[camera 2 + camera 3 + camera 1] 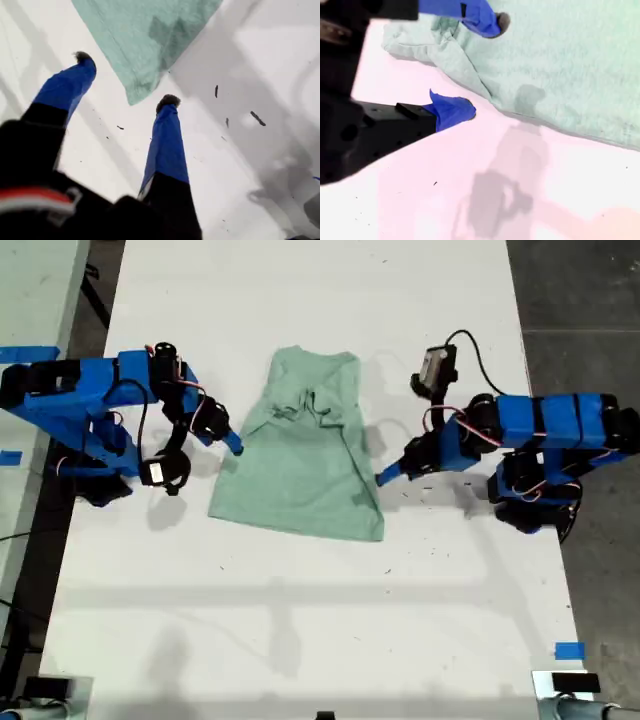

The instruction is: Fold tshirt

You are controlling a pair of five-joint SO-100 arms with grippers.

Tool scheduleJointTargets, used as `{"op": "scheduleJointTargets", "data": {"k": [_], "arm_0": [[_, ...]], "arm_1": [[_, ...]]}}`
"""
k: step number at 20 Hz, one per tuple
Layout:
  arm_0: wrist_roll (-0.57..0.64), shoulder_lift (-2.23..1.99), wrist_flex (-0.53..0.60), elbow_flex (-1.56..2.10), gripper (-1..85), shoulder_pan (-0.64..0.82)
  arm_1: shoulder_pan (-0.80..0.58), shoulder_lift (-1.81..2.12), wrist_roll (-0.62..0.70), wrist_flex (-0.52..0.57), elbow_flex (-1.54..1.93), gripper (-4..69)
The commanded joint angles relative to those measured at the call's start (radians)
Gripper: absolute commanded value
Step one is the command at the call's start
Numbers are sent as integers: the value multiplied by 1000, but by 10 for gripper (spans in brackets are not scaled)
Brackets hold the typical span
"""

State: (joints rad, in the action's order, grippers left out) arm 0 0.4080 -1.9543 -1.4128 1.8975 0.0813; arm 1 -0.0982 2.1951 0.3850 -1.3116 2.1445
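1. the tshirt (303, 445) lies on the white table (300, 620), about mid-width and toward the far side in the exterior view. it's partly folded: narrow and bunched at the far end, w/ wrinkles near the middle, and wider toward the near hem.
2. our first gripper (125, 80) is the one on the exterior view's right (381, 478). its wrist view shows both blue fingers (165, 145) spread apart w/ a corner of the tshirt (145, 40) just past the tips. nothing is between them; the cloth corner sits just beyond the gap, not pinched.
3. in the exterior view that gripper's tip sits just beside the shirt's right edge, near the near-right corner. can't tell if it touches the cloth there.
4. our second gripper (482, 65) is the one on the exterior view's left (234, 446). its fingers are apart too: one blue tip (487, 22) is over the cloth, the other (452, 110) over bare table just off the shirt's edge.
5. the folded edge of the tshirt (545, 65) runs between those two tips, so the jaws straddle it, but they aren't closed on it.
6. bits of blue tape (569, 650) sit on the table at the near right of the exterior view, well apart from the shirt.
7. small dark specks (257, 118) dot the table near the first gripper.
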Motion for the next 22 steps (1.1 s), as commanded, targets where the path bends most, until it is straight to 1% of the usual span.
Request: {"op": "scheduleJointTargets", "data": {"k": [1,8,12,13,14,16,17,19,20,22], "arm_0": [[-43,-87,40,49,185,-48],[-49,-18,35,8,196,-54],[-49,6,31,-15,195,-60],[-49,6,29,-15,194,-61],[-49,6,29,-15,193,-63],[-51,6,29,-15,190,-69],[-52,6,29,-15,189,-72],[-58,6,29,-14,188,-77],[-60,6,29,-14,188,-80],[-61,5,29,-17,186,-83]], "arm_1": [[31,-114,-3,12,-115,288],[41,-393,-32,133,-178,293],[55,-543,-77,250,-153,282],[55,-571,-86,299,-130,263],[55,-597,-95,337,-112,203],[52,-664,-115,374,-101,19],[57,-681,-109,388,-101,5],[60,-672,-101,377,-106,-17],[64,-660,-91,341,-123,-17],[83,-624,-64,202,-193,-17]]}}
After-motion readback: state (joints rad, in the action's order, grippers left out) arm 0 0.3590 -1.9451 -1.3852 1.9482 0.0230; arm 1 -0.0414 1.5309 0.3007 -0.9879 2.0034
